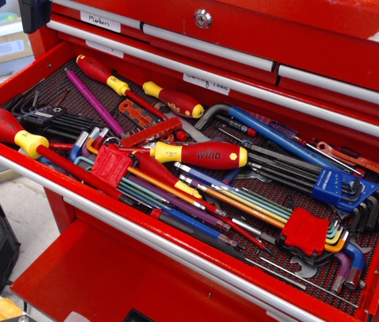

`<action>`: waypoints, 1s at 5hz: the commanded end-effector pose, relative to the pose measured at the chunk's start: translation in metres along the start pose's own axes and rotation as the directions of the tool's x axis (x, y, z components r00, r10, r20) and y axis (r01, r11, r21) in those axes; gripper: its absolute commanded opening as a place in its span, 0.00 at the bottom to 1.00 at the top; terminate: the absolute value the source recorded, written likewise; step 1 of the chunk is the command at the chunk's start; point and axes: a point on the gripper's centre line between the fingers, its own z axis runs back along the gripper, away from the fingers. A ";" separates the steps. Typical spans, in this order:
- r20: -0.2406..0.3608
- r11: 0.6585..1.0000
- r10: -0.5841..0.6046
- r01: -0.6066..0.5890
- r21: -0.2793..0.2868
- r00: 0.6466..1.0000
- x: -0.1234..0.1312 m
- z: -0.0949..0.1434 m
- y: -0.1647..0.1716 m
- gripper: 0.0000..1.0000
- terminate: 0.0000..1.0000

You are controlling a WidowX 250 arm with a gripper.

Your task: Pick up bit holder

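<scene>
Past the red drawer front (109, 268) nearest the camera, the bit holder (152, 131) lies untouched among the screwdrivers in the open drawer, so all the picking is left, and my fingers are at the top left corner.

You've got the bit holder (152, 132) lying flat mid-drawer (55, 67), touching the orange wrench (134, 111), behind the big Wiha screwdriver (199, 155).
</scene>
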 end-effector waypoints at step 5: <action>0.159 0.981 -0.193 0.196 -0.005 0.968 0.065 -0.059 -0.102 1.00 0.00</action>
